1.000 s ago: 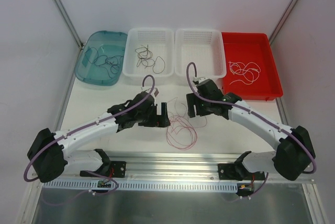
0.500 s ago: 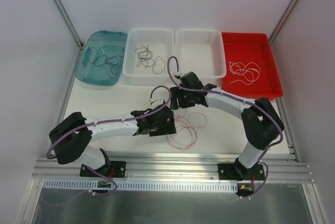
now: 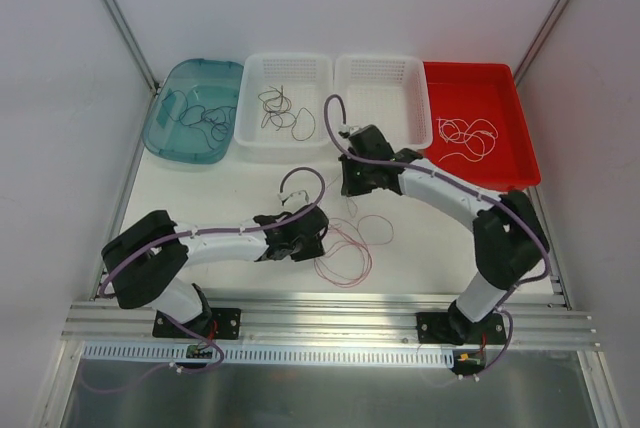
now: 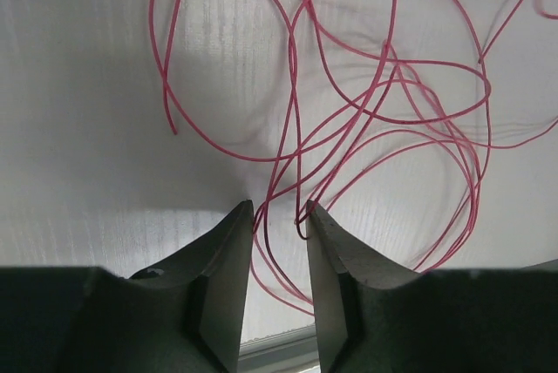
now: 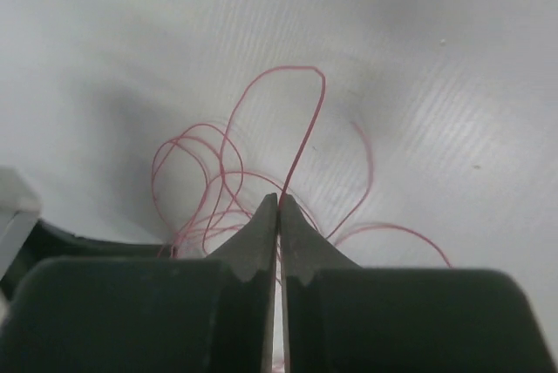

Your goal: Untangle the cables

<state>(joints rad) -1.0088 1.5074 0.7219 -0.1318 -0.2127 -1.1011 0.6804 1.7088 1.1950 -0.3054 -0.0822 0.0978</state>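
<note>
Untangling the red cables (image 3: 346,248) lying loose on the white surface (image 3: 200,193).
Clenching the right jaws on one red strand, which is rising in a loop straight out of the shut tips, the other curls lying just beyond and to the left. Holding the left jaws slightly apart at the near edge of the tangle, a few strands running through the gap unpinched.
</note>
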